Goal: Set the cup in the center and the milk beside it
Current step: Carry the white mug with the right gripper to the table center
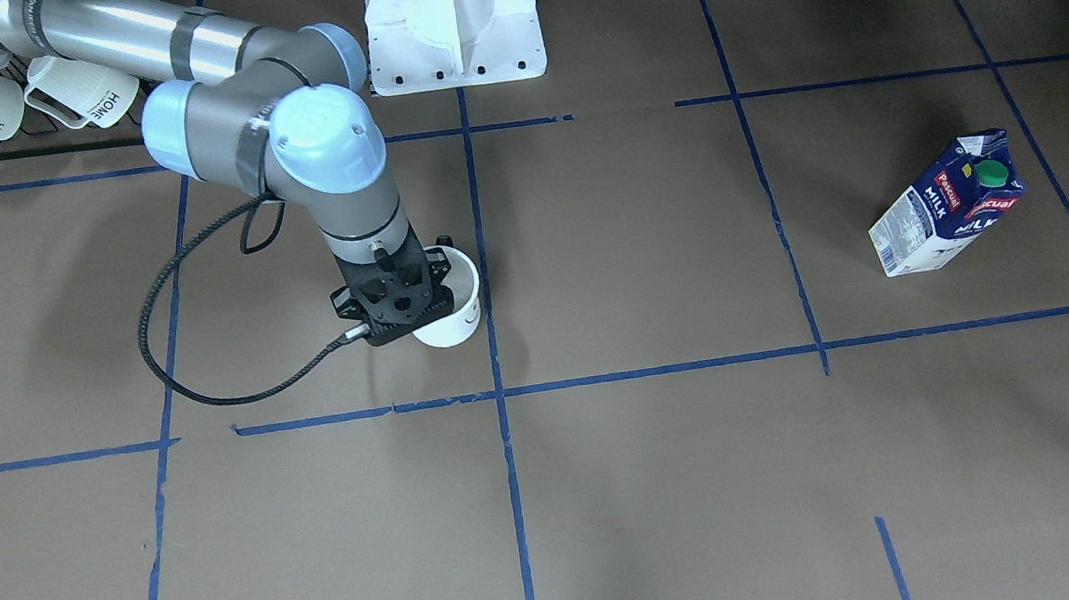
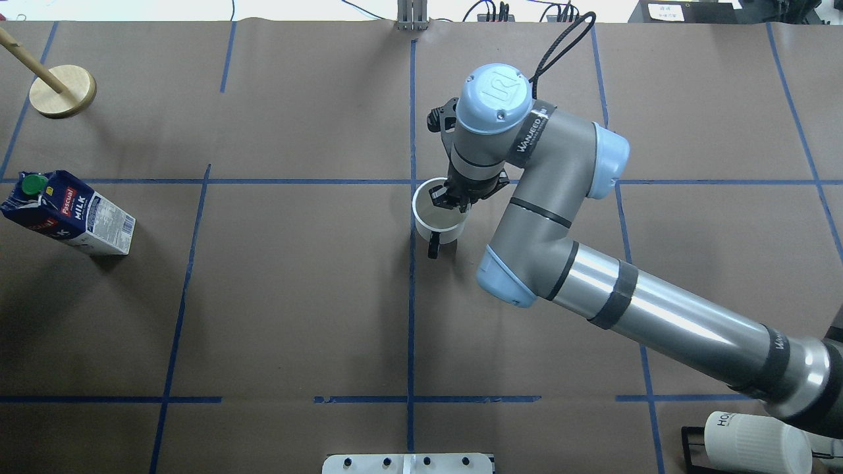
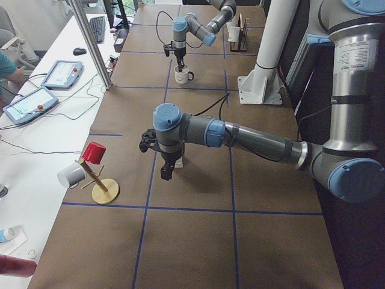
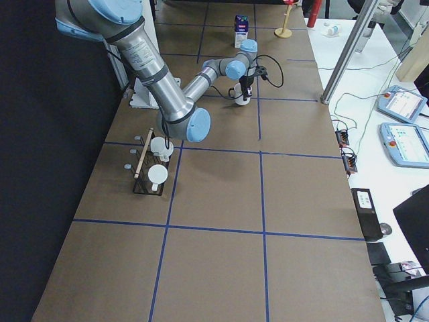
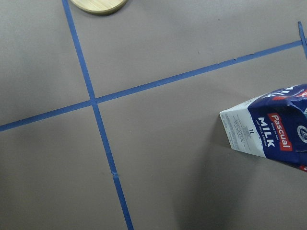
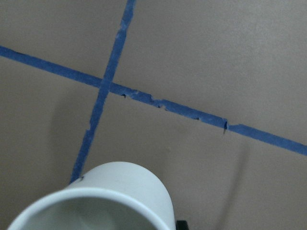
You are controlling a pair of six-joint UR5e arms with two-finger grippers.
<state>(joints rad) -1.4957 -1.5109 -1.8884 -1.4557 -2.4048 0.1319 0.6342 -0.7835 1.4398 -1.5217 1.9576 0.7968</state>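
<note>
right gripper (image 2: 450,197) clamped on the rim of the cup (image 2: 435,216), just beside the middle tape crossing (image 2: 411,182); milk (image 1: 946,205) stands upright well off to robot's left, nearer the left gripper (image 3: 166,172) (open or closed: can't tell), so it looks like left arm's pick.

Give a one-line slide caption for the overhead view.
Right gripper grips the cup by its rim beside the centre tape line; milk carton sits far left.
</note>
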